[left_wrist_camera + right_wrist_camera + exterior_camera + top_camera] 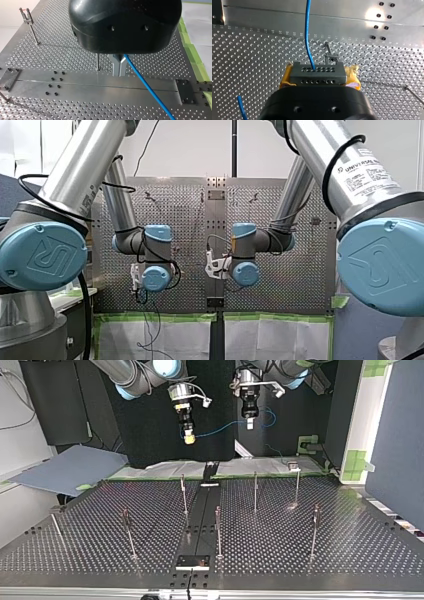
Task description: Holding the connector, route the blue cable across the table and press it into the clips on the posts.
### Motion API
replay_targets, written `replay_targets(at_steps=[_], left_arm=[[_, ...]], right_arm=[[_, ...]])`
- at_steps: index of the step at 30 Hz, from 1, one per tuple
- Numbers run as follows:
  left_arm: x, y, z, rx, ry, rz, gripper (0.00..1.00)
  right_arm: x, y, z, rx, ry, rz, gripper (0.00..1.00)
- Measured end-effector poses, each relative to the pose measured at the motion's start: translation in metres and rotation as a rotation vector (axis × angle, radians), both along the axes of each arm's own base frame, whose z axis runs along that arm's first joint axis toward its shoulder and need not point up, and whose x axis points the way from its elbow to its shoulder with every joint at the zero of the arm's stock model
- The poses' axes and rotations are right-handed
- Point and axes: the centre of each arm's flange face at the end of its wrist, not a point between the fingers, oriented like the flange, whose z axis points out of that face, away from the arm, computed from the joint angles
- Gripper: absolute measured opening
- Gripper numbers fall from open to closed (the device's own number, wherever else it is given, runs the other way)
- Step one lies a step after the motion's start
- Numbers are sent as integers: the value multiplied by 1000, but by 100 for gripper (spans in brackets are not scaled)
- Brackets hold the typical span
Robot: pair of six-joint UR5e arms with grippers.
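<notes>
Right pincer (pixel 188 436) is clenched on the connector (pixel 317 72), gripped between its yellow pads (pixel 285 80). Left pincer (pixel 119 65) has its metal fingers closed on the blue cable (pixel 147 87), further down the line.

- Key relation: the cable is strung between the two pincers. Its long axis runs roughly side to side in the top view, sagging slightly. Both pincers hang well above the counter (pixel 310 560), so no part of the cable is in a clip yet.
- Slack: there's a loose loop past the left pincer, towards the top view's right.
- Right wrist view: a clip post (pixel 330 55) sits just ahead of and below the connector, and the cable leaves the connector close beside it. I judge this the first target, with the right arm nearer to it.
- Left wrist view: a thin post (pixel 97 62) stands just beside the fingers, and a clipped post (pixel 27 16) is well off across the counter.
- Surface: perforated metal with a plain centre strip (pixel 100 85), and thin upright posts scattered well apart.
- Room: a dark backdrop behind the arms and green-taped sheeting at the counter's far edge.
- Risk, as I see it: the slim posts could flex or snag the cable on the way down.
</notes>
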Motion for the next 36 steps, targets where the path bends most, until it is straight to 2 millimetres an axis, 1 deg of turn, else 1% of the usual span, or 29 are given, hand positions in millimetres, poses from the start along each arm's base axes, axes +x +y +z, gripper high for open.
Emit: replay_targets(at_steps=[28,31,36], left_arm=[[0,0,-1,3,4,-2,0],[-1,1,-8,16,23,-7,0],[-3,2,-17,30,45,-9,0]], right_arm=[[0,0,0,1,1,0,0],[2,5,-6,13,16,7,0],[1,15,-27,54,61,20,0]])
